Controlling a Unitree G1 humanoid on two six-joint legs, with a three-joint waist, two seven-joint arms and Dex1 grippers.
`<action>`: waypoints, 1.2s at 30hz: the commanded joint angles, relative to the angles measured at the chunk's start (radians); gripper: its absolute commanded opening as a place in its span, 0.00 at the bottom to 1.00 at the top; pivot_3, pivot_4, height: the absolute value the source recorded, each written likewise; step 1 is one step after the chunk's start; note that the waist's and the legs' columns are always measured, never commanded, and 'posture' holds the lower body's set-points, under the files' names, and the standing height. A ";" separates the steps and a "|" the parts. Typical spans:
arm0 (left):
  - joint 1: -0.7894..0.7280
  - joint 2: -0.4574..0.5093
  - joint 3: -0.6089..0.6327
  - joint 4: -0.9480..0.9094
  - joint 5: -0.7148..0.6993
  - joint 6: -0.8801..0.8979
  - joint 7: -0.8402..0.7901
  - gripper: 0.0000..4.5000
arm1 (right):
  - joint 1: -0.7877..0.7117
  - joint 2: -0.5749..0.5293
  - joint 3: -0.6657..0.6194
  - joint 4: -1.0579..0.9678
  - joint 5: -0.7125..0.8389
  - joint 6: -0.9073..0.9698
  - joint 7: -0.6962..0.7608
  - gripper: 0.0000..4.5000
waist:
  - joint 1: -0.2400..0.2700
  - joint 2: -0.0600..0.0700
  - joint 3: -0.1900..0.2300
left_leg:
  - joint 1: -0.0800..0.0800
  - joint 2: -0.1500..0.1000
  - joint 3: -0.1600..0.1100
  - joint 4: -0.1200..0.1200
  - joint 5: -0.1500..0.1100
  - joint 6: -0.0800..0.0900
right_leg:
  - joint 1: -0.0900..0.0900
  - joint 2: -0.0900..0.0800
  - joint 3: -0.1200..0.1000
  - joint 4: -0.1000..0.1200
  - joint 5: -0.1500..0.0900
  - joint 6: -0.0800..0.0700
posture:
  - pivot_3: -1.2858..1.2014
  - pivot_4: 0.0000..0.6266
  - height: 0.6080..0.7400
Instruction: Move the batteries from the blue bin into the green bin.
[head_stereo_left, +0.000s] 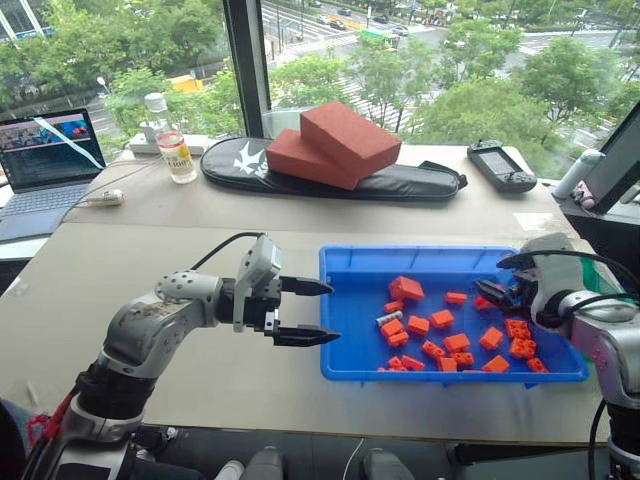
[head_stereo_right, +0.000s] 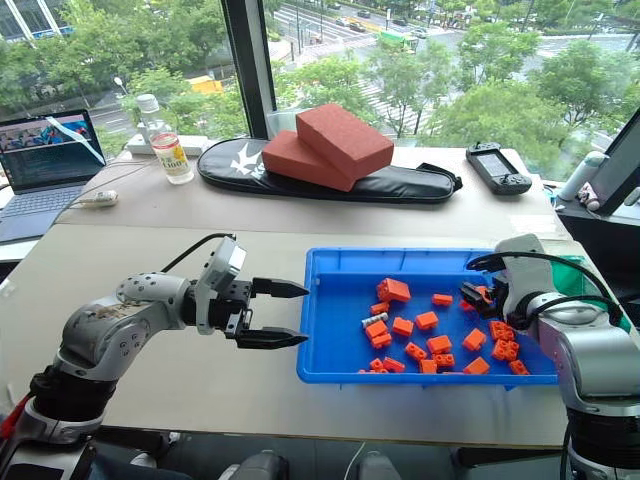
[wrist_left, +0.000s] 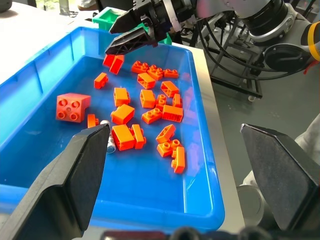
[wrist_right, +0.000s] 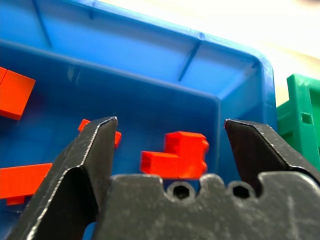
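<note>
Evidently the battery (head_stereo_left: 388, 319) is judged light, rigid and slippery among orange blocks (head_stereo_left: 441, 319); its middle should be pinched. Both the left gripper (head_stereo_left: 318, 312) and right gripper (wrist_right: 167, 145) are seen with jaws apart, empty.

We see a bright blue bin (head_stereo_left: 345, 262) scattered with orange blocks (head_stereo_left: 441, 319), one grey-silver battery (head_stereo_left: 387, 319) among them, a green bin (wrist_right: 301, 120) at three o'clock, and black gripper fingers (head_stereo_left: 304, 336).

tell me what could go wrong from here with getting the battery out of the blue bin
The one visible battery lies tight among orange blocks, so a grab may pinch a block instead. The open right gripper hangs over the blue bin's far end, away from it. The green bin hugs the blue wall, so a sloppy drop could miss.
</note>
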 joint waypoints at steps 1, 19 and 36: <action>-0.005 0.004 0.013 -0.006 0.001 -0.025 -0.015 1.00 | -0.065 0.033 0.002 -0.135 0.067 -0.037 0.038 0.99 | -0.005 0.000 0.000 | 0.000 0.000 0.000 0.000 0.000 0.000 | 0.000 0.000 0.000 0.000 0.000 0.000 | 0.52 0.24 1.00; 0.002 0.008 0.018 -0.016 -0.003 -0.022 -0.008 1.00 | -0.241 0.287 0.279 -0.297 0.155 0.486 -0.176 0.99 | -0.005 0.000 0.000 | -0.001 -0.001 -0.002 0.000 0.000 0.000 | 0.000 -0.001 -0.001 0.001 0.000 0.000 | 0.52 0.24 1.00; 0.003 0.007 0.025 -0.031 -0.017 -0.006 0.003 1.00 | -0.216 0.354 0.362 -0.261 0.067 0.488 -0.297 0.99 | -0.013 0.000 0.000 | 0.000 -0.001 -0.002 0.000 0.000 0.000 | -0.004 -0.001 -0.001 0.007 0.000 -0.001 | 0.52 0.24 1.00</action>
